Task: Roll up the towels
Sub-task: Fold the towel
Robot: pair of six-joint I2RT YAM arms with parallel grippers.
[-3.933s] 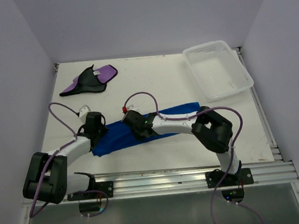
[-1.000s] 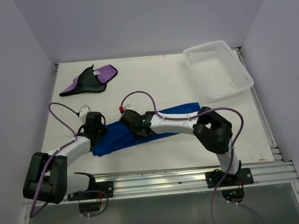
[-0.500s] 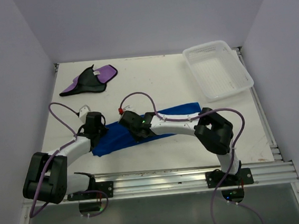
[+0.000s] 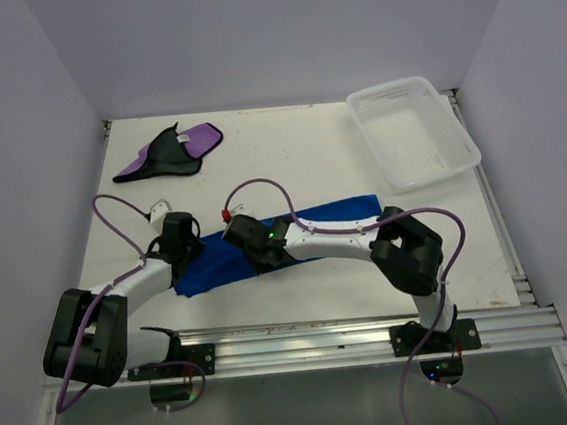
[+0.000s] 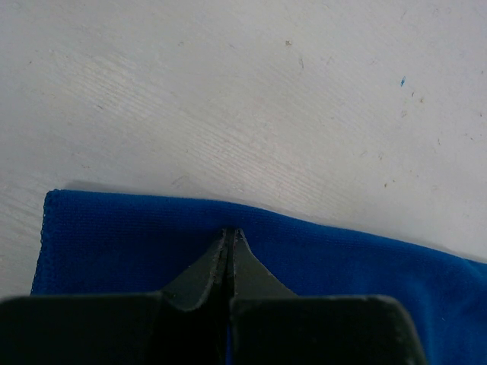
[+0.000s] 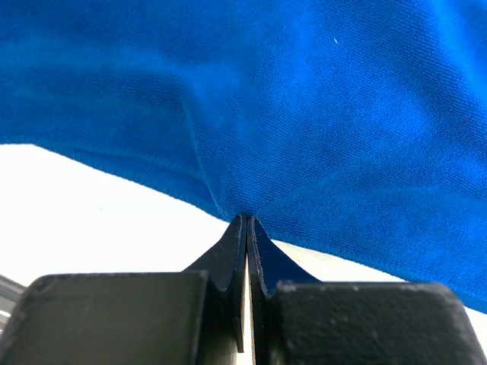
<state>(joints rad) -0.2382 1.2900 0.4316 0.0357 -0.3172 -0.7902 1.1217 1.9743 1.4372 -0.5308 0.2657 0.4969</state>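
Observation:
The blue towel (image 4: 218, 265) lies stretched in a long band across the near middle of the table, and both arms are down on it. My left gripper (image 4: 182, 259) is at its left end. In the left wrist view the jaws (image 5: 230, 231) are shut, pinching the blue towel (image 5: 342, 258) at its far hem. My right gripper (image 4: 264, 259) is near the band's middle. Its jaws (image 6: 247, 219) are shut on the edge of the blue towel (image 6: 304, 114), with creases fanning out from the tips. The purple towel (image 4: 172, 151), black side partly up with a white tag, lies crumpled at the far left.
A white mesh basket (image 4: 412, 130) stands at the far right corner of the white table (image 4: 298, 156). Purple-grey walls close in the left, back and right sides. A metal rail runs along the near edge by the arm bases.
My right gripper has shifted a little and risen slightly; the blue towel lies much as before. The left arm and the purple towel have not moved.

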